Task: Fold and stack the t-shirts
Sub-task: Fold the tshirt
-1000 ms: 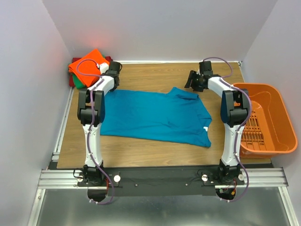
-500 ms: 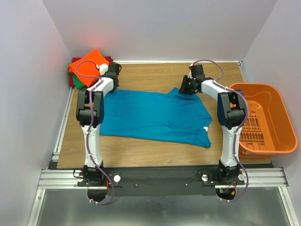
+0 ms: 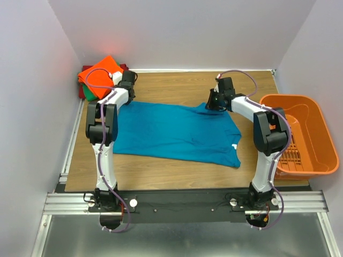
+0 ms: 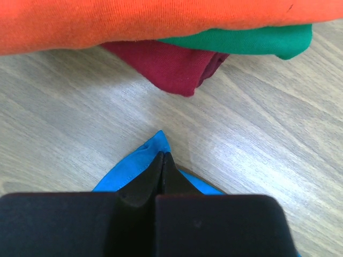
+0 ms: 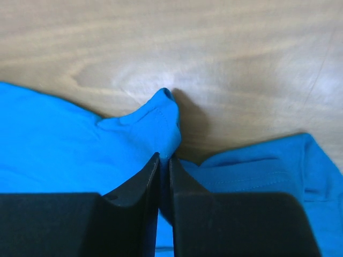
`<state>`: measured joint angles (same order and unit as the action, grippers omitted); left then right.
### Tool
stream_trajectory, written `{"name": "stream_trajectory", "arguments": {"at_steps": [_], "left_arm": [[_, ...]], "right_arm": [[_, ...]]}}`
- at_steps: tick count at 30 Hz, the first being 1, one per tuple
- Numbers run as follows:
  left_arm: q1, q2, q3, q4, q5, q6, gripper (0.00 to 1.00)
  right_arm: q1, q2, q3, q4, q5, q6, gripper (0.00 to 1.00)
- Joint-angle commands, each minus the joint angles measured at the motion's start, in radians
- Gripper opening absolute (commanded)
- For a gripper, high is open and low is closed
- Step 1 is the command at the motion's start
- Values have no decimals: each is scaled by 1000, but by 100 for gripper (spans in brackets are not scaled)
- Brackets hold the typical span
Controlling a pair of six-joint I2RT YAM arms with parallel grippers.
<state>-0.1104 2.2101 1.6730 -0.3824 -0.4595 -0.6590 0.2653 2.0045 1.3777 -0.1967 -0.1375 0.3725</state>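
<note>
The table (image 3: 171,85) has a light wood top with fine grain. Plain pale walls close it in on three sides: a back wall (image 3: 182,32), a left wall (image 3: 32,107) and a right wall (image 3: 321,53), all faintly lilac. A reddish glow (image 3: 115,51) tints the back wall low near the left corner. Close up, a soft white sheen (image 5: 144,80) lies on the wood. An aluminium rail (image 3: 69,201) runs along the near edge, and below it lies a dull grey floor (image 3: 187,241).

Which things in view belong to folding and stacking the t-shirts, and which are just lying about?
Belonging: teal-blue cloth t-shirt, spread flat; bright orange folded t-shirt; green folded t-shirt; dark red folded t-shirt.
Lying about: orange plastic slotted basket.
</note>
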Motion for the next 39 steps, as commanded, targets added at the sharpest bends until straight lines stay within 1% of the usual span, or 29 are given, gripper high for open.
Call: {"name": "stream_trajectory", "arguments": {"at_steps": [1, 7, 10, 15, 23, 25, 31, 32, 39], "left_arm": [[6, -53, -16, 30, 10, -1, 0], [12, -99, -47, 60, 33, 1, 0], [21, -133, -82, 82, 39, -2, 0], [32, -182, -127, 115, 58, -8, 0], [38, -243, -199, 148, 97, -28, 0], [41, -259, -220, 158, 111, -39, 0], [52, -358, -360, 198, 153, -91, 0], [52, -375, -360, 204, 154, -91, 0], [61, -481, -502, 224, 171, -149, 0]], "right_arm": [[6, -46, -2, 89, 85, -18, 17], [6, -50, 20, 117, 133, -34, 17], [5, -58, 8, 131, 179, -37, 17], [6, -88, -34, 163, 197, -34, 17], [8, -177, -132, 187, 199, -8, 17], [9, -200, -160, 217, 196, -1, 17], [44, -298, -276, 217, 231, 29, 17], [45, -312, -291, 217, 239, 34, 17], [75, -435, -411, 214, 269, 77, 17]]}}
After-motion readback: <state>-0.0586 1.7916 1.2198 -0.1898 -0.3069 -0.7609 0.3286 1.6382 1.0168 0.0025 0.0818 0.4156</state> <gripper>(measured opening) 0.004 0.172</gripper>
